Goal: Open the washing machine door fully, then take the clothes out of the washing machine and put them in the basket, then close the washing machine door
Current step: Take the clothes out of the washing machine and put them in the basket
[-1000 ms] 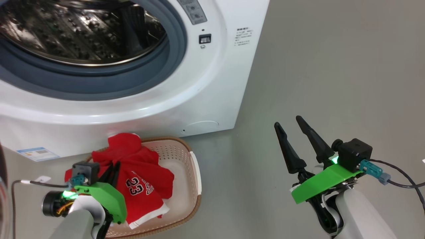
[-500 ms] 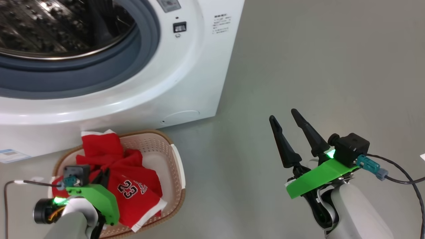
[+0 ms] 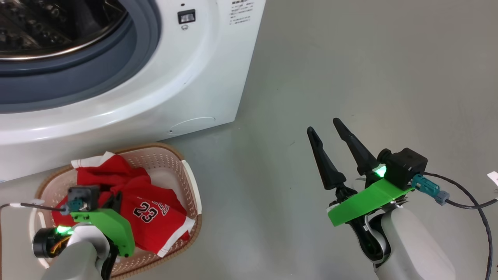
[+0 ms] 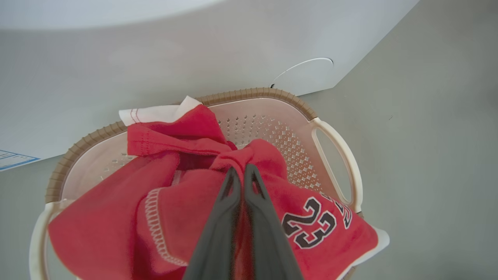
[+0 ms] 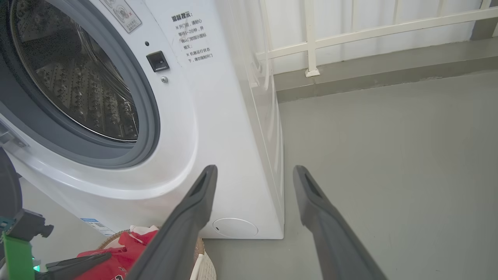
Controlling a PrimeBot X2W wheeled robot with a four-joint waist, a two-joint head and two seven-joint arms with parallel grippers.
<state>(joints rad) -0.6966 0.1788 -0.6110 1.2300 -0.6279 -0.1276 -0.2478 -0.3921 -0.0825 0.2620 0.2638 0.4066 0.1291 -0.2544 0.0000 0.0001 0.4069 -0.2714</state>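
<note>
While the left gripper point(image 4: 242, 169) is hovering low over the basket point(image 3: 155, 147), its two dark fingers point(image 4: 220, 233) are pressing together on a bunched fold of the clothes point(image 3: 163, 233), with red fabric showing in the thin slit between them, so it is gripping the garment. The clothes, a bright red jersey with white trim and a 23 on it, are lying inside the basket, heaped up toward the fingertips. One white-edged corner is spilling over the near right rim and a white band is resting on the far left rim. The basket is sitting on the grey floor point(image 3: 350, 58) at the left of the scene, just in front of the washing machine point(image 3: 175, 77), its far rim close to the white front panel; whether they are touching cannot be told. The washing machine is standing with its round opening uncovered, grey gasket point(image 3: 78, 81) and perforated steel drum point(image 3: 39, 23) showing. A small blue label point(image 4: 11, 159) is showing low on the front panel, left of the basket. The right gripper point(image 3: 323, 125) is hanging to the right over the floor, well apart from basket and machine, its fingers point(image 3: 326, 163) spreading wide and holding nothing. A white railing point(image 5: 310, 39) is running along the far wall beyond the machine.
</note>
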